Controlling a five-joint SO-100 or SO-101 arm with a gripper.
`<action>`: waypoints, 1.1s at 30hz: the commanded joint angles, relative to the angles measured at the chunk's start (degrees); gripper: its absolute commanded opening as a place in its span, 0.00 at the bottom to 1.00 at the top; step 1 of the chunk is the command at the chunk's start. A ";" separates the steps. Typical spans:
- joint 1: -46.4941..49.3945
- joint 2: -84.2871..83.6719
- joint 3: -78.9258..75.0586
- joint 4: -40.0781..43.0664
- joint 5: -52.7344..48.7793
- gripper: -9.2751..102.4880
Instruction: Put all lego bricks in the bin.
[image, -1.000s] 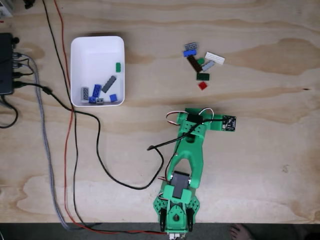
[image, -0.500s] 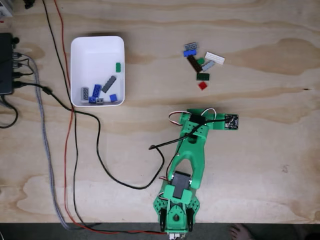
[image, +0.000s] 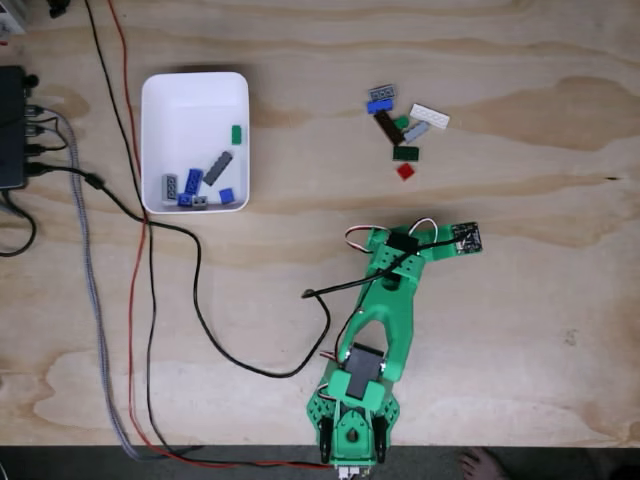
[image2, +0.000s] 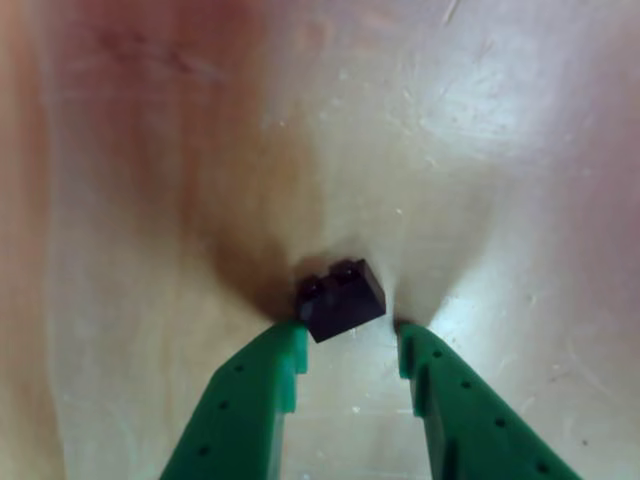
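On the plywood table (image: 520, 330), the green arm (image: 385, 310) reaches from 6 o'clock toward centre. In the other view the gripper (image2: 350, 345) has its fingers apart, a black brick (image2: 340, 298) lying on the wood just ahead of the tips, touching the left one. Bin (image: 160, 95) sits at 10 o'clock, holding several bricks (image: 197, 185). Loose brick cluster (image: 402, 125) lies at 1 o'clock, well apart from the bin. Cables (image: 140, 300) run down the left side.
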 joint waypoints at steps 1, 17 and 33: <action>0.79 0.09 -1.67 0.18 -3.52 0.16; 4.39 -3.87 -6.59 3.69 -17.75 0.19; -6.24 20.57 -6.06 3.16 -11.78 0.08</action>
